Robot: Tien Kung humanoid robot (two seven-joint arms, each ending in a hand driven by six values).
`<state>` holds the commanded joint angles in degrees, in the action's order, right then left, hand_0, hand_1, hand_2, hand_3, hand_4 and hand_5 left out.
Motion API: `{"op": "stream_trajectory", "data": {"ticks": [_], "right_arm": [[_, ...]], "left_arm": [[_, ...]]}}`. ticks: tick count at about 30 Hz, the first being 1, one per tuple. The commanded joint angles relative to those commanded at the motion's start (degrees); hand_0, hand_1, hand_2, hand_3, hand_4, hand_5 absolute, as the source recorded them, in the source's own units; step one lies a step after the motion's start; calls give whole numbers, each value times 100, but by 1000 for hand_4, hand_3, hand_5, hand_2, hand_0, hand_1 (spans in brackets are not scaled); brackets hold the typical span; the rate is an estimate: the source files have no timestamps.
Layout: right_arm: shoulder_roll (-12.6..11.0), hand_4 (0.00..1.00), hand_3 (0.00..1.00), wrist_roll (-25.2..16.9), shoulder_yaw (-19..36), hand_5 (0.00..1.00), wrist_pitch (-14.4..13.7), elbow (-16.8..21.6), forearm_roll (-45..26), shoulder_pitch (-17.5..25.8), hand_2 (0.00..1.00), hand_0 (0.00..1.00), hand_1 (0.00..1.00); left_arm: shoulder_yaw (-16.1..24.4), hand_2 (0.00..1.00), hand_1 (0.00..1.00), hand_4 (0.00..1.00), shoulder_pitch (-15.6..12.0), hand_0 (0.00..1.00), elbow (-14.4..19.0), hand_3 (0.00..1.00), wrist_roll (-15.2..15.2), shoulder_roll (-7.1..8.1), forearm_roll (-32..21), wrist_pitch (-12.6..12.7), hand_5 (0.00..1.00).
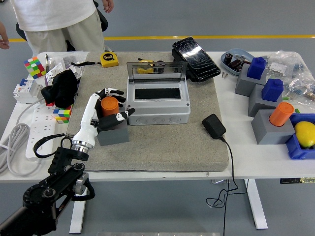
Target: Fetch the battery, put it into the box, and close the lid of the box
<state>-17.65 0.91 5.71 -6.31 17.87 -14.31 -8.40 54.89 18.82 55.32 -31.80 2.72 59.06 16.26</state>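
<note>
The battery is an orange cylinder point(109, 104) standing upright in a grey block point(112, 133) on the grey mat, just left of the box. The grey box point(157, 104) has its clear lid point(156, 71) standing open at the back and a dark slot inside. My left hand point(114, 104) is cupped around the battery: the fingers point(111, 91) curl behind it and the thumb point(123, 116) lies in front, on the block's top. The thumb does not look pressed against the battery. The battery still sits in its block.
A black adapter point(214, 125) with its cable lies right of the box. A tape measure point(109, 59) and a black case point(195, 58) lie behind. Grey blocks with blue and orange cylinders point(281, 114) stand at right. A person point(56, 19) stands at the far left.
</note>
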Motion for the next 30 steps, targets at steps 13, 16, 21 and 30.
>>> {"op": "stream_trajectory", "data": {"ticks": [13,16,21,30], "right_arm": [[7,949,552,-49,-2,494,-23,1,-5,1,655,568,627],[9,949,552,-65,13,493,-27,4,2,-3,654,568,627],[13,949,552,-83,10,493,-33,2,-5,-3,654,568,627],[3,948,552,-95,16,493,-32,3,-4,3,654,567,627]], "left_arm": [[11,121,98,357,69,141,-4,195,-202,-79,-166,70,2],[28,107,87,324,77,130,36,204,-183,-66,-101,66,2],[46,102,81,338,109,126,137,197,-50,-17,184,49,2],[-247,105,76,324,533,123,1090,195,1045,281,1800,109,2]]}}
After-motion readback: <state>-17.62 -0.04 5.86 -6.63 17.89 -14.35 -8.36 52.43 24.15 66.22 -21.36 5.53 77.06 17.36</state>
